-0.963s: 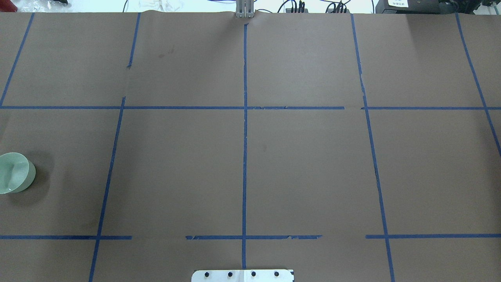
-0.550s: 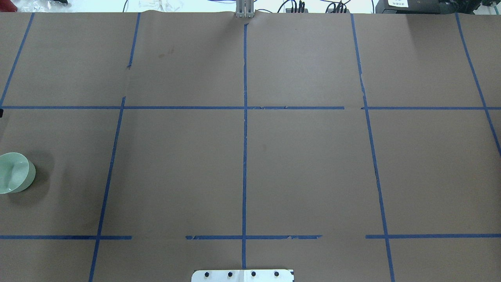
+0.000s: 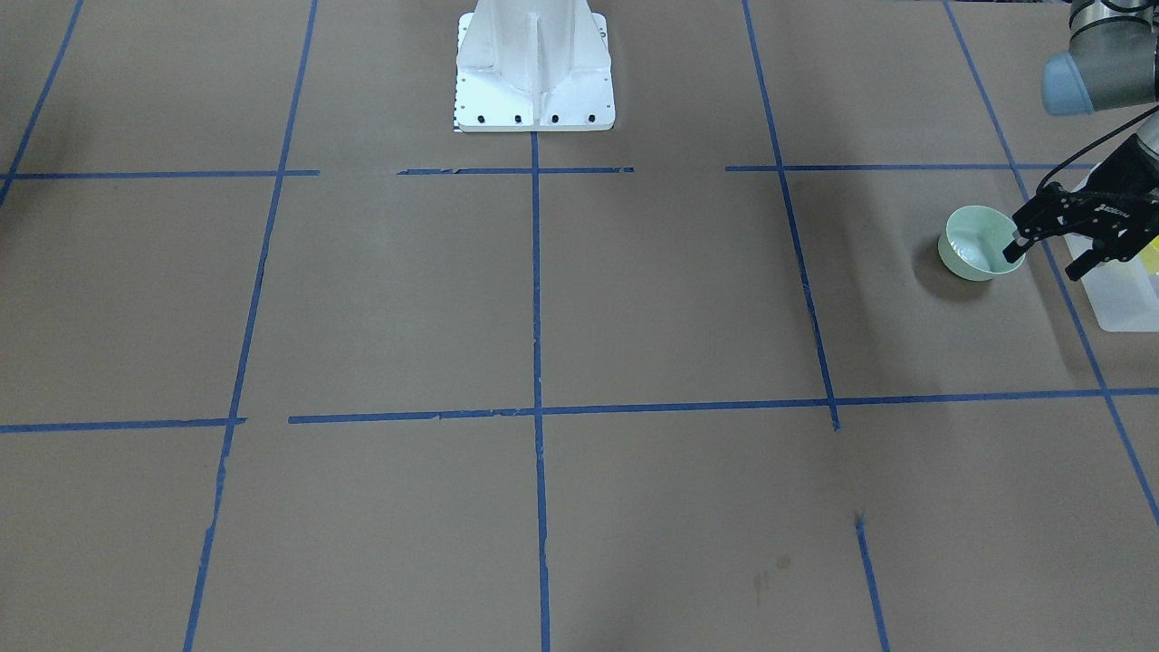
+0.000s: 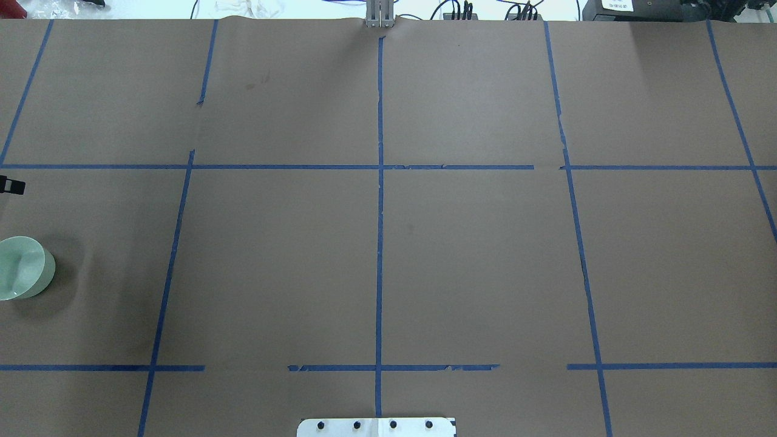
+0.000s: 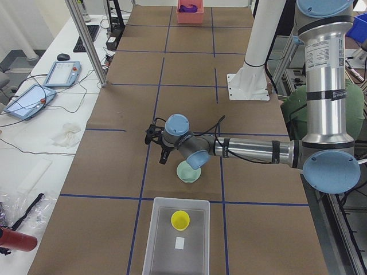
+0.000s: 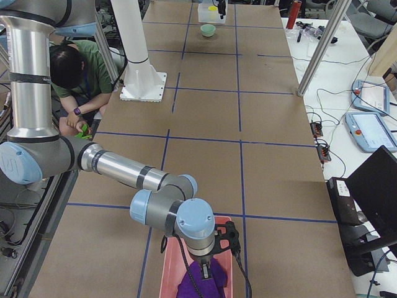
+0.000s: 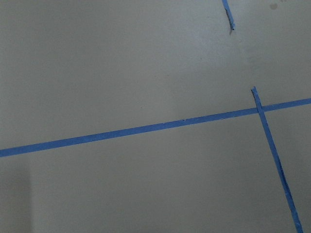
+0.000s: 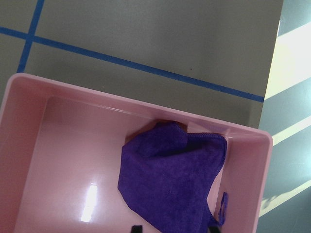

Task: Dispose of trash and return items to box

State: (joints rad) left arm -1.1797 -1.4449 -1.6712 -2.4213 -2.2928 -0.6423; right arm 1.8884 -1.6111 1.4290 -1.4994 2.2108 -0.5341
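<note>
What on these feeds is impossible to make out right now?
1. box: cut off by the right edge in the front-facing view; outside the overhead view.
2. left gripper: overhead shows only one fingertip at the left edge.
3. bowl: partly cut by the overhead view's left edge.
4. small white piece in the box: too small to identify in the left view.
5. Left wrist view: only blue tape and brown paper, no item.

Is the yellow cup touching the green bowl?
Apart. The exterior left view shows the yellow cup inside the box and the green bowl outside it.
</note>
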